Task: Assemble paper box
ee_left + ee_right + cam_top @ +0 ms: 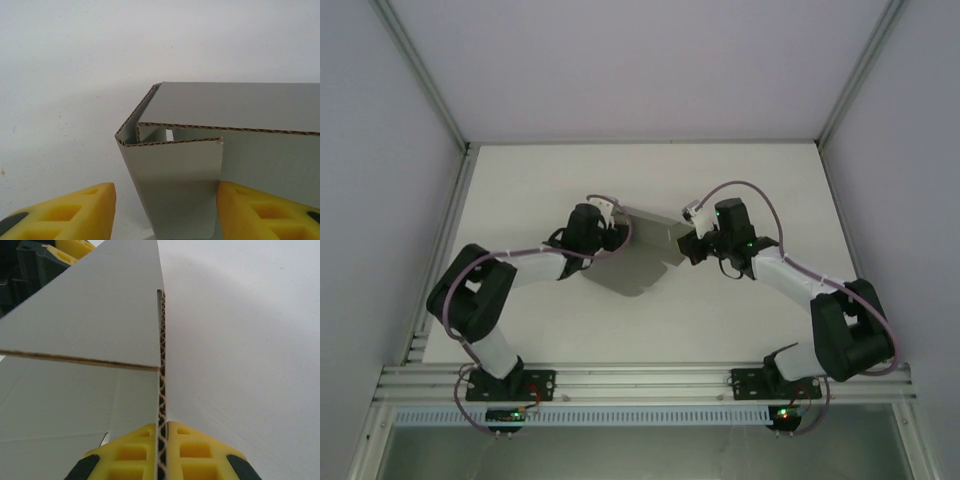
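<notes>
White desk (pixel 520 190): right end effector (pixel 162 432) pinches the box (pixel 635 265) at its 3 o'clock edge; left end effector (pixel 165 200) (9 o'clock) gapes around its flap (pixel 175 175).

The grey corrugated paperboard box (pixel 240 105) is running off the right edge of my left wrist view, whose bottom edge is cropping the yellow fingers (pixel 75 210) of my left pincer (pixel 165 195). Overhead, that pincer and my right pincer (pixel 690 245) are covering its ends.
</notes>
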Tool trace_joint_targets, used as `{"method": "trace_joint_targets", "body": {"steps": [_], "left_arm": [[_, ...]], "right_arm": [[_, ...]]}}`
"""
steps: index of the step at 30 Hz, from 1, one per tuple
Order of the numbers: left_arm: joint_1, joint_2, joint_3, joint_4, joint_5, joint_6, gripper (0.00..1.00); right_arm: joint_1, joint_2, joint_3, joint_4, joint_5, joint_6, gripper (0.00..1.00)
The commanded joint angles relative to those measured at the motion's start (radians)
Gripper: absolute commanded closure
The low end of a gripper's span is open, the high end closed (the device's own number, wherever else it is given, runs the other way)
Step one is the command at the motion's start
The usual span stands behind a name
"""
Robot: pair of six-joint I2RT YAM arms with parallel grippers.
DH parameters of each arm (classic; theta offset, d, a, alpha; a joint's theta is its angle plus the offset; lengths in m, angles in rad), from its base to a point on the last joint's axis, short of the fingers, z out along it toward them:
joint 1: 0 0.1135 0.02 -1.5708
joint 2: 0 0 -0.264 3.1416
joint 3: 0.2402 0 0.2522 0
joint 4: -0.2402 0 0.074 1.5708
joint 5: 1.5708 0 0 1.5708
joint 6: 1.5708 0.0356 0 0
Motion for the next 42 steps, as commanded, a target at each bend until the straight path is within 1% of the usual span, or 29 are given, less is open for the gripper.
{"method": "trace_joint_targets", "body": {"steps": [1, 2, 3, 4, 5, 7, 9, 10, 11, 13, 16, 19, 21, 23, 25, 27, 28, 29, 31, 32, 33, 34, 38, 40, 42], "left_arm": [[0.054, 0.041, -0.024, 0.031, 0.096, -0.016, 0.42], [0.067, 0.041, -0.034, 0.054, 0.172, -0.019, 0.39], [0.074, 0.038, -0.044, 0.080, 0.223, -0.022, 0.38], [0.075, 0.033, -0.054, 0.110, 0.262, -0.019, 0.35], [0.074, 0.023, -0.063, 0.134, 0.294, -0.012, 0.30], [0.076, 0.005, -0.057, 0.137, 0.311, -0.013, 0.27], [0.075, -0.021, -0.043, 0.116, 0.332, -0.009, 0.21], [0.075, -0.041, -0.043, 0.111, 0.336, -0.011, 0.13], [0.076, -0.064, -0.050, 0.109, 0.339, -0.011, 0.00], [0.080, -0.117, -0.069, 0.093, 0.321, -0.013, 0.00], [0.104, -0.203, -0.095, 0.005, 0.208, -0.019, 0.00], [0.162, -0.253, -0.103, -0.127, 0.055, -0.069, 0.00], [0.224, -0.241, -0.108, -0.179, 0.041, -0.114, 0.00], [0.280, -0.194, -0.100, -0.199, 0.087, -0.144, 0.00], [0.307, -0.125, -0.076, -0.194, 0.145, -0.153, 0.01], [0.311, -0.058, -0.042, -0.175, 0.231, -0.128, 0.09], [0.308, -0.027, -0.032, -0.139, 0.328, -0.104, 0.12], [0.301, -0.014, -0.036, -0.084, 0.398, -0.101, 0.13], [0.287, -0.001, -0.063, 0.049, 0.508, -0.113, 0.15], [0.283, 0.003, -0.078, 0.107, 0.535, -0.128, 0.15], [0.283, 0.009, -0.086, 0.146, 0.552, -0.135, 0.15], [0.281, 0.018, -0.082, 0.151, 0.553, -0.135, 0.17], [0.271, 0.081, -0.025, 0.100, 0.549, -0.098, 0.23], [0.262, 0.111, 0.001, 0.093, 0.574, -0.087, 0.26], [0.250, 0.127, 0.002, 0.137, 0.605, -0.081, 0.26]], "right_arm": [[-0.008, -0.004, -0.003, -0.021, -0.025, -0.012, 0.98], [-0.009, -0.001, -0.003, -0.022, -0.029, -0.015, 0.98], [-0.011, 0.001, -0.004, -0.023, -0.029, -0.014, 0.98], [-0.013, 0.005, -0.003, -0.025, -0.031, -0.014, 0.98], [-0.014, 0.009, 0.000, -0.025, -0.028, -0.015, 0.98], [-0.019, 0.016, -0.003, -0.020, -0.027, -0.014, 0.98], [-0.025, 0.023, -0.001, -0.015, -0.028, -0.011, 0.99], [-0.030, 0.027, 0.002, -0.017, -0.032, -0.012, 0.99], [-0.035, 0.032, 0.008, -0.019, -0.035, -0.012, 0.99], [-0.043, 0.040, 0.020, -0.029, -0.036, -0.014, 0.99], [-0.056, 0.051, 0.034, -0.046, -0.039, -0.018, 1.00], [-0.063, 0.053, 0.037, -0.048, -0.045, -0.019, 1.00], [-0.064, 0.054, 0.037, -0.046, -0.045, -0.018, 1.00], [-0.064, 0.056, 0.038, -0.042, -0.047, -0.018, 1.00], [-0.065, 0.059, 0.042, -0.044, -0.041, -0.019, 1.00], [-0.066, 0.062, 0.044, -0.046, -0.045, -0.020, 1.00], [-0.065, 0.063, 0.044, -0.044, -0.042, -0.021, 1.00], [-0.065, 0.063, 0.045, -0.046, -0.038, -0.021, 1.00], [-0.064, 0.064, 0.050, -0.056, -0.029, -0.024, 1.00], [-0.064, 0.062, 0.051, -0.060, -0.024, -0.025, 1.00], [-0.065, 0.061, 0.051, -0.061, -0.023, -0.027, 1.00], [-0.062, 0.059, 0.050, -0.059, -0.020, -0.028, 1.00], [-0.062, 0.051, 0.050, -0.060, -0.018, -0.029, 1.00], [-0.061, 0.051, 0.051, -0.063, -0.019, -0.031, 1.00], [-0.060, 0.051, 0.052, -0.065, -0.017, -0.030, 1.00]]}}
